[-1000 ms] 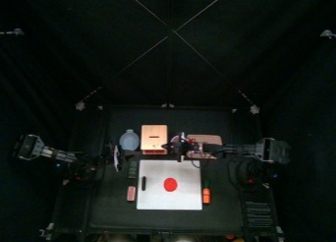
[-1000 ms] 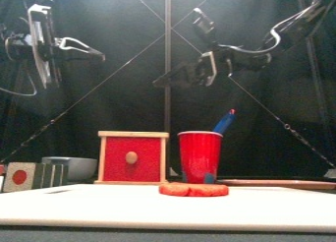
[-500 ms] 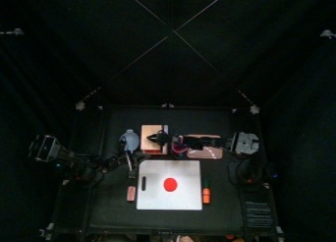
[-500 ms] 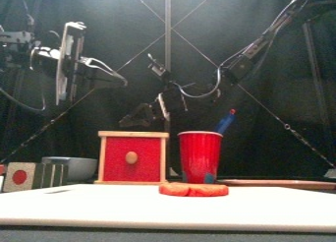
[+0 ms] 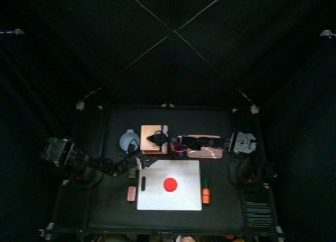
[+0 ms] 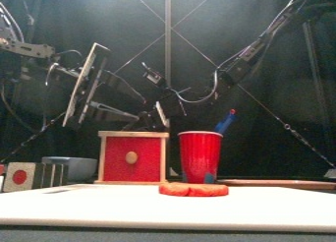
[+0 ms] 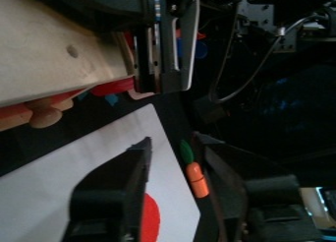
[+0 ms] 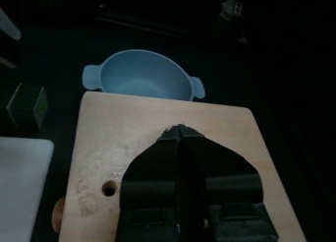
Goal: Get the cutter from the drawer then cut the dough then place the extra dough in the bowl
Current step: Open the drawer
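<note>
2 arms reach over the black surface (image 5: 112, 211), 1 from each side. The right claw (image 8: 179, 136) hangs above the top of the pale wooden box (image 8: 118, 138), and its 2 jaws are pressed together with nothing between them. In the right wrist view its tip points toward the blue-grey bowl (image 8: 141, 77), which stands just beside the box. The left claw (image 7: 207, 167) is in the air in front of the box, clearly higher than it in the front view, and its jaws stand wide apart and hold nothing.

The red drawer front (image 6: 133, 157) sits inside the frame of the box. The red cup (image 6: 199, 155) stands just right of the box, and 1 blue knife (image 6: 226, 121) sticks up out of it. The pink tray (image 5: 207, 141) lies to the right of the cup.

The flat red dough (image 5: 170, 183) lies near the middle of the white cutting board (image 5: 151, 197), in front of the box and well apart from both claws. 1 small orange toy (image 5: 206, 195) lies on the surface, just beside the right edge of the board
</note>
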Available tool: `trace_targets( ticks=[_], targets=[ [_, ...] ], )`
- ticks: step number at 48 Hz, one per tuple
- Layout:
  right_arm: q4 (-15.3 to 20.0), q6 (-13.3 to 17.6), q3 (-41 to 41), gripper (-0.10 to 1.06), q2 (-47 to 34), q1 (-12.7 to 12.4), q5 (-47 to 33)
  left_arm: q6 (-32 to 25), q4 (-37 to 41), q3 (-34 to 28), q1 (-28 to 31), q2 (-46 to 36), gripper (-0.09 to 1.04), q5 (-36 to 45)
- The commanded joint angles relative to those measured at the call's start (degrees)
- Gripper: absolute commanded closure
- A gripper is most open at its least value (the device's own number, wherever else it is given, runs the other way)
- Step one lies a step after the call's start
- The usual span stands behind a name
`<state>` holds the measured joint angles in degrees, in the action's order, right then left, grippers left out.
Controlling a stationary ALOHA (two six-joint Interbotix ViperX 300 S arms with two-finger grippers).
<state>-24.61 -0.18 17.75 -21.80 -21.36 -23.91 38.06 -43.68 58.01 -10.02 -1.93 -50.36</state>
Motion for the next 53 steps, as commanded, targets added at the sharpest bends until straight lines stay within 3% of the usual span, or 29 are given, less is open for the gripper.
trace_targets(
  ticks=[1, 12, 33, 53],
  targets=[
    [0.1, 0.0, -0.3, 1.01, 1.3, -0.1, 0.3, 2.6, -2.9, -2.1, -0.1, 1.1, 0.0, 0.0],
    [0.1, -0.1, -0.8, 1.01, 1.2, 0.0, 0.3, 6.9, -12.7, -3.0, 0.0, 4.7, -0.05, 2.5],
    [0.4, 0.0, -1.0, 1.01, 0.9, 0.2, 0.3, 6.3, -12.7, -3.1, 2.7, 6.7, -0.04, 2.2],
    [0.4, 0.0, -1.4, 1.01, 0.7, 0.1, 0.3, 6.2, -13.1, -3.4, 3.5, 8.5, 0.14, 2.6]
  ],
)
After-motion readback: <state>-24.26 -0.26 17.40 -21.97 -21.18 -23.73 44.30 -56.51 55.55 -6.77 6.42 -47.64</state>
